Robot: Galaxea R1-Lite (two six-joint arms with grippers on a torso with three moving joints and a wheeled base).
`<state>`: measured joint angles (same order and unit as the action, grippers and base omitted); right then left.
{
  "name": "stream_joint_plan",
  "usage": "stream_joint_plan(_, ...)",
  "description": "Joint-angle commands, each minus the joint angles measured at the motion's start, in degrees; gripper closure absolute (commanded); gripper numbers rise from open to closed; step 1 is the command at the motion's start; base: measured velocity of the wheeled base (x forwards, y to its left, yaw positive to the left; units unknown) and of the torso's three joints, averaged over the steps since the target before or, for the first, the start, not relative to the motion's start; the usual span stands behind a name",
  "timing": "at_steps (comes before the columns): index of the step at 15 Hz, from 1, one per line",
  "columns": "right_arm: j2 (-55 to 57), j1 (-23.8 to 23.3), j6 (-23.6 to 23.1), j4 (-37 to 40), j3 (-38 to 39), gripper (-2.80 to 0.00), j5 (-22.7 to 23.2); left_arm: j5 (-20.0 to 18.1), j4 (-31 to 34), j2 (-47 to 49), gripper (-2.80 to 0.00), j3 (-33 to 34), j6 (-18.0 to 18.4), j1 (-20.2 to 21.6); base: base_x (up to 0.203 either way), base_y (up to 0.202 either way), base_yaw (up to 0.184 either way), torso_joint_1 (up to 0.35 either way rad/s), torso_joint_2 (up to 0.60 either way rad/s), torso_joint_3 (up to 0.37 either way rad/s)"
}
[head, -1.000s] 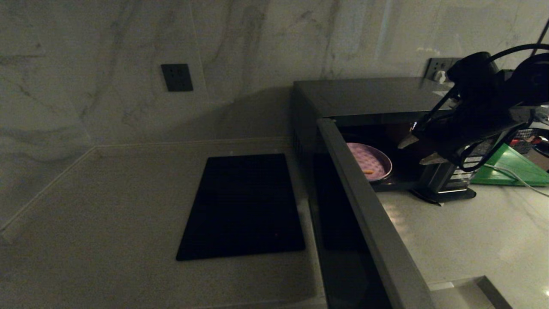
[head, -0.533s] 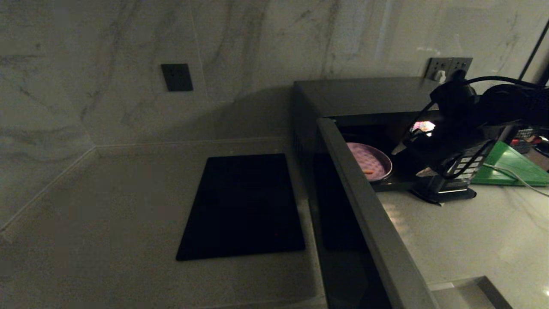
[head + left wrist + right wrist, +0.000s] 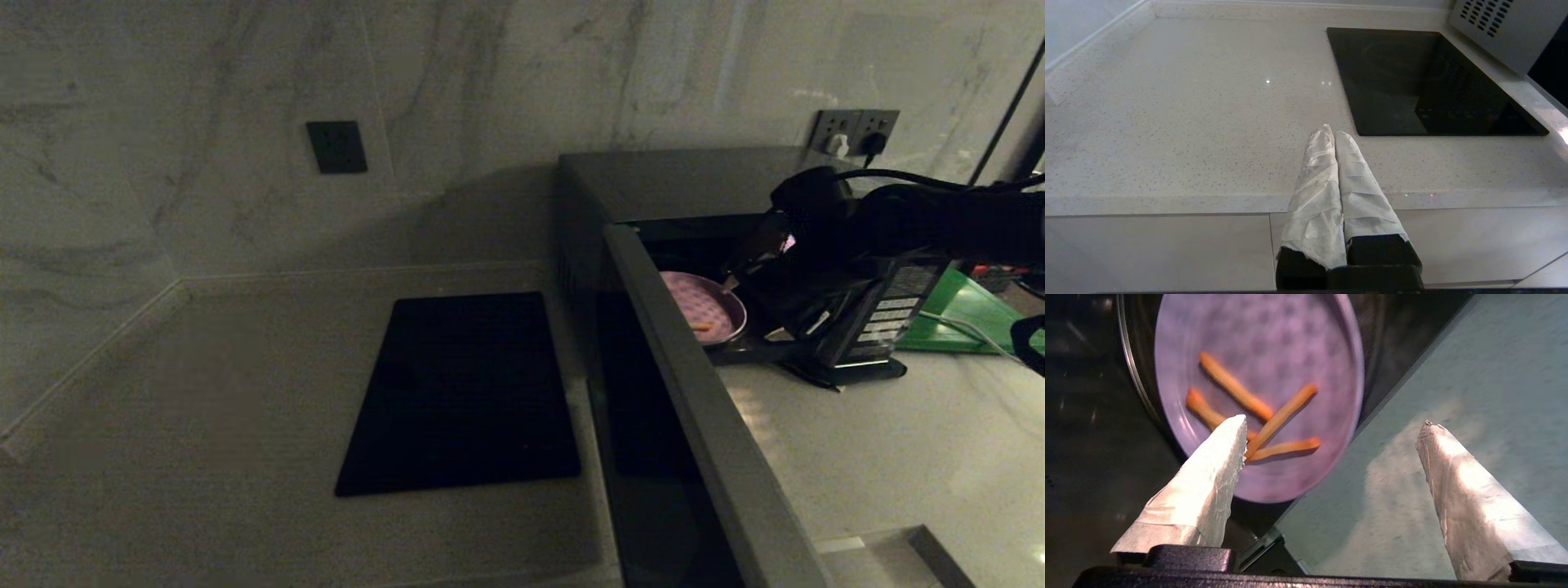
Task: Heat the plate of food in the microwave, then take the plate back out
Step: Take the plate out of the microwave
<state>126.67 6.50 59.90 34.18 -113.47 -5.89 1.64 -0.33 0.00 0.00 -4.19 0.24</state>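
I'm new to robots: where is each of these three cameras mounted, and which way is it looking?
Head view: on the robot's head, looking down at the counter, the open microwave and the right arm reaching in.
Left wrist view: behind the shut left gripper, parked over the counter's edge, facing the black mat.
Right wrist view: behind the open right gripper, facing the plate of food inside the microwave.
Shared: head and right wrist views both show the plate; head and left wrist views both show the mat.
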Motion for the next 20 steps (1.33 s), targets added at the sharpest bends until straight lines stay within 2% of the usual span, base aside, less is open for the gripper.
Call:
stream_joint_plan(1, 1.32, 0.71, 0.9, -0.03, 0.04, -2.8, -0.08, 0.03, -0.02, 0.09, 0.0, 0.0, -0.03, 0.03, 0.0, 0.0, 0.0, 0.0, 0.0, 0.0)
stream_joint_plan(20, 7.1, 0.71, 1.35, -1.49, 0.09, -2.8, -0.26, 0.03, -0.02, 0.09, 0.0, 0.0, -0.03, 0.03, 0.0, 0.0, 0.0, 0.0, 0.0, 0.0)
